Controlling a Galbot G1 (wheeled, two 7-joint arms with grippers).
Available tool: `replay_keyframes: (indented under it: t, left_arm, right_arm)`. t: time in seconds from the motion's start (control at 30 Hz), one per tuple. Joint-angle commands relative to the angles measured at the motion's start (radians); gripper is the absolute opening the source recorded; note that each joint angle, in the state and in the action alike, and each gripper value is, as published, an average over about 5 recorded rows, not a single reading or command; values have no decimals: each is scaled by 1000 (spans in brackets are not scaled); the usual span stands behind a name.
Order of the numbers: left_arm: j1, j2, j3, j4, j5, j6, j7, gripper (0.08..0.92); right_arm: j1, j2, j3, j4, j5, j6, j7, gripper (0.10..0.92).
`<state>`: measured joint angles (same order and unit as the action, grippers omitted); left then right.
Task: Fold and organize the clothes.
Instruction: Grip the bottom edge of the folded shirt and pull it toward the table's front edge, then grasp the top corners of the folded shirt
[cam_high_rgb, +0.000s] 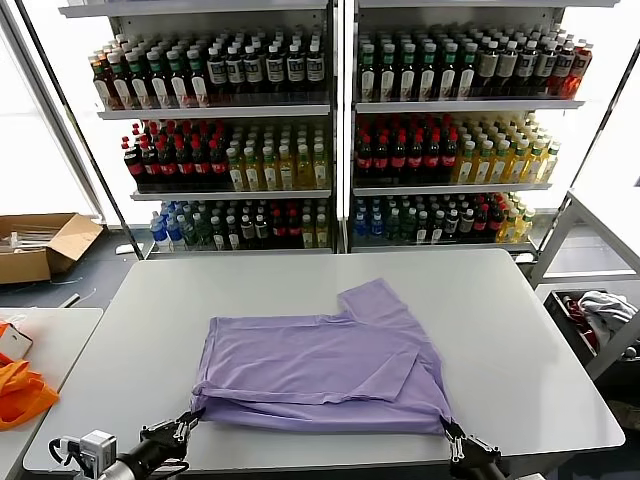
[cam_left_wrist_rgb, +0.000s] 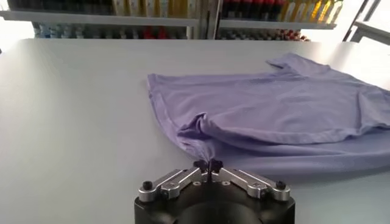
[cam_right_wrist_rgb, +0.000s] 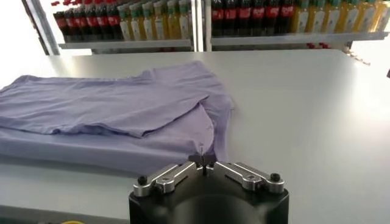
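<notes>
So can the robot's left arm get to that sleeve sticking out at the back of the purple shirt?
Probably not right now. The left gripper is shut on the T-shirt's near corner, and the sleeve lies far across the table. Nothing blocks the way, but it would need to let go first.

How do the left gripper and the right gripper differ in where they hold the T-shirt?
1. The left gripper pinches the near left corner of the lavender T-shirt; the right gripper pinches the near right corner.
2. At the left gripper the fabric bunches into a raised ridge; at the right gripper it lies flatter.

Both are shut on the shirt's long side at the table's near edge.
</notes>
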<state>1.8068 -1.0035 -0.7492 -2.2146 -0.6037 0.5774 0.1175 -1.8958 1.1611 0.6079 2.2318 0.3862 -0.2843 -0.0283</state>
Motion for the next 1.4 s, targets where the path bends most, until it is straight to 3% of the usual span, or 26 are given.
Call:
replay_keyframes:
  t: [0.03, 0.23, 0.37, 0.77, 0.93, 1.13, 1.4]
  left_arm:
    - [113, 3, -60, -71, 140, -1, 24, 135]
    - [81, 28, -135, -88, 122, -1, 32, 297]
    - [-29, 56, -155, -53, 73, -4, 70, 436]
    - [-267, 178, 30, 47, -30, -12, 154, 781]
    - [-420, 217, 166, 176, -58, -15, 191, 821]
    - [-582, 237, 258, 317, -88, -19, 215, 823]
    - [-703, 242, 365, 454, -87, -30, 233, 823]
  right_arm:
    - [-65, 37, 26, 45, -19, 16, -44, 127]
    - [9, 2, 121, 54, -12, 68, -136, 285]
    - [133, -65, 209, 19, 26, 79, -172, 398]
    - [569, -266, 108, -212, 131, 7, -285, 735]
    - [767, -329, -51, -374, 175, -26, -318, 818]
    - [986, -354, -229, -518, 184, -96, -498, 823]
    - [1210, -260, -403, -780, 142, -133, -536, 823]
